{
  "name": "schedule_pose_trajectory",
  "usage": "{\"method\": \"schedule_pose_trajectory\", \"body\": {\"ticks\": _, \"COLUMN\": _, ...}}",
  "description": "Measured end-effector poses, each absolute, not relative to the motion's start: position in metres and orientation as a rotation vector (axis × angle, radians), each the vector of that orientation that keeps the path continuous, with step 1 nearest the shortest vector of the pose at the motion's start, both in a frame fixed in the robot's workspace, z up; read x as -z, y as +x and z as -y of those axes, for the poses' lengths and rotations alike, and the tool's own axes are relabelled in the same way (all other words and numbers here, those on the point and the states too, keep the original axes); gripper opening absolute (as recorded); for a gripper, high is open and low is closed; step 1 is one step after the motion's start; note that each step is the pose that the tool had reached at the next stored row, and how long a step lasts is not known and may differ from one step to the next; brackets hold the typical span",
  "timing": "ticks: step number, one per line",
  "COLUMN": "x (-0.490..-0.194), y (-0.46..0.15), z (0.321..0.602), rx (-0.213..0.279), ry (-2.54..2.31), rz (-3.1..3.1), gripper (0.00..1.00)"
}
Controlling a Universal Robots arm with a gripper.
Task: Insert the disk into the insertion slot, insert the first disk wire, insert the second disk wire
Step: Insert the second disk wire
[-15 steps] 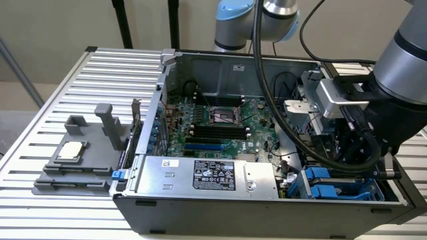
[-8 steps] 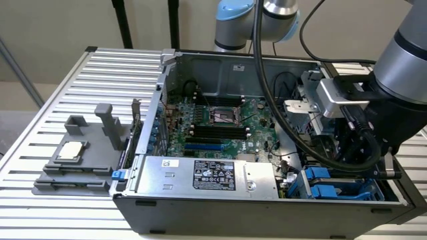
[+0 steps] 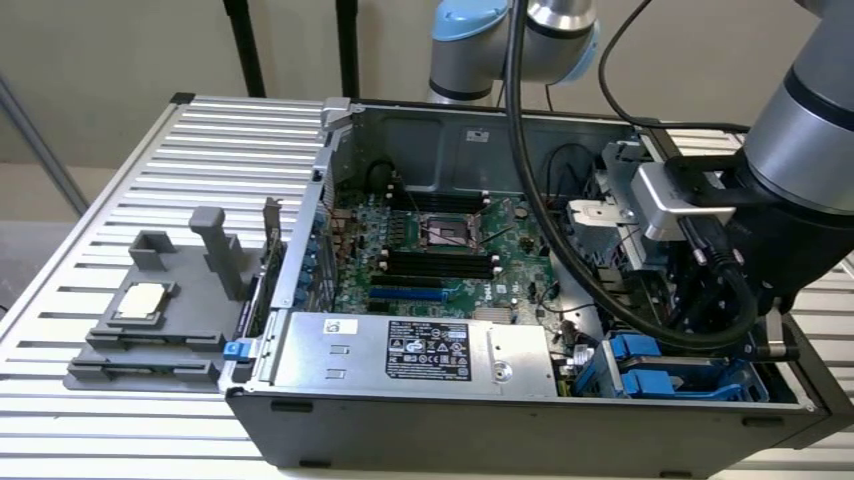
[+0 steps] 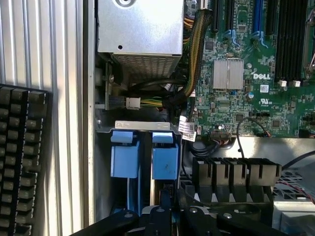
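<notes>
- Blue plastic was what I steered by: two blue carrier handles (image 4: 145, 155) stood side by side in the insertion slot (image 3: 674, 375), the grey drive cage at about four o'clock in the open computer case (image 3: 534, 260) on the exterior view.
- From the wrist view I judged the disk (image 4: 165, 160) to be one of those two blue-framed carriers already seated in the cage. I could not see a drive label from above, so I could not tell which of the pair it was.
- The fingers (image 4: 167, 216) were closed, hanging just above the blue handles. Something thin seemed held between them.
- The arm (image 3: 801, 150) reached in from two o'clock, its black cable (image 3: 547, 210) looping across the motherboard (image 3: 441, 250).
- My reading of progress: the disk-into-slot step looked done or nearly done. The two wire steps looked undone, as I saw no connector in the fingers. A bundle of loose cables (image 4: 182, 93) lay between the cage and the silver power supply (image 3: 414, 350).
- On the slatted worktop (image 3: 200, 150), a grey fixture (image 3: 160, 310) sat at nine o'clock, well apart from the work.
</notes>
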State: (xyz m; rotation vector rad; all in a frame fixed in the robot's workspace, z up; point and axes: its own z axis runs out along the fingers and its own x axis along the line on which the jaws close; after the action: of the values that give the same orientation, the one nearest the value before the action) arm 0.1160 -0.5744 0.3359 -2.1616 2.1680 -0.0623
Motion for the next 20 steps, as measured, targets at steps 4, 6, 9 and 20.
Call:
{"method": "schedule_pose_trajectory", "body": {"ticks": 4, "x": -0.335, "y": 0.116, "z": 0.574, "rx": 0.061, "ry": -2.161, "rz": -2.167, "gripper": 0.18}}
{"method": "schedule_pose_trajectory", "body": {"ticks": 6, "x": -0.337, "y": 0.116, "z": 0.574, "rx": 0.059, "ry": -2.162, "rz": -2.168, "gripper": 0.24}}
{"method": "schedule_pose_trajectory", "body": {"ticks": 9, "x": -0.348, "y": 0.116, "z": 0.575, "rx": 0.058, "ry": -2.163, "rz": -2.169, "gripper": 0.24}}
{"method": "schedule_pose_trajectory", "body": {"ticks": 20, "x": -0.352, "y": 0.093, "z": 0.579, "rx": 0.056, "ry": -2.162, "rz": -2.168, "gripper": 0.24}}
